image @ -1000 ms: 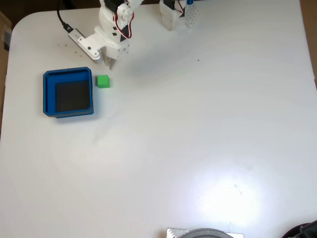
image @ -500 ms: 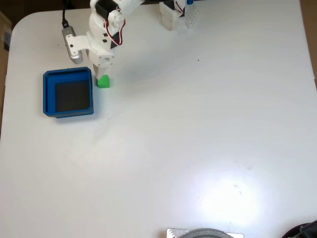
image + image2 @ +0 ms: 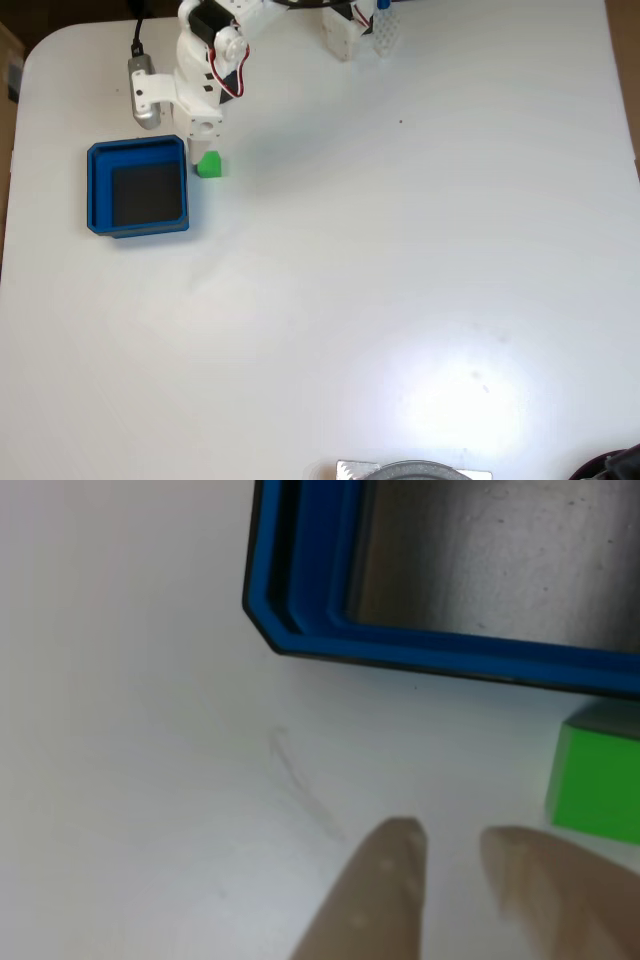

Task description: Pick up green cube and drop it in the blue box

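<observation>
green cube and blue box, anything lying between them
Nothing: in the fixed view only a narrow strip of bare white table separates the green cube from the blue box, and the other view shows the same.

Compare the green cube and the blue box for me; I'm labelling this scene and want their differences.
The green cube is far smaller than the blue box. The cube is solid bright green, while the box is an open tray with a dark inner floor. The cube has plain square corners; the box's corners are clipped. Both rest flat on the white table, close together, the cube outside the box.
</observation>
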You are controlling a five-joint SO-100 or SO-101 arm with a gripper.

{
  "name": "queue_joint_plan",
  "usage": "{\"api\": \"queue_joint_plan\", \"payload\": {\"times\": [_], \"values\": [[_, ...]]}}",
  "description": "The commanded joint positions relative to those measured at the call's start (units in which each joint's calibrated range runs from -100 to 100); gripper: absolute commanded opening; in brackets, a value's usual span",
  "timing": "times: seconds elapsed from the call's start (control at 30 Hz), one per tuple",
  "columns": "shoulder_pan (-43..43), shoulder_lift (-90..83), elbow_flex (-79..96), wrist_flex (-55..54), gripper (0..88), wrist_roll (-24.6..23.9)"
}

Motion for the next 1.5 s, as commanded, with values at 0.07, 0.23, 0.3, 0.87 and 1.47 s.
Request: {"api": "queue_joint_plan", "payload": {"times": [0.07, 0.23, 0.3, 0.87, 1.47], "values": [[0.5, -0.2, -3.5, 0.4, 2.4, -0.1], [0.9, 0.9, -3.5, 0.4, 2.5, -0.2], [0.9, 2.1, -3.5, 0.4, 2.6, -0.2], [1.0, 2.3, -1.9, 0.5, 30.4, 0.0], [1.2, 0.8, 6.7, 0.4, 31.4, 0.2]]}}
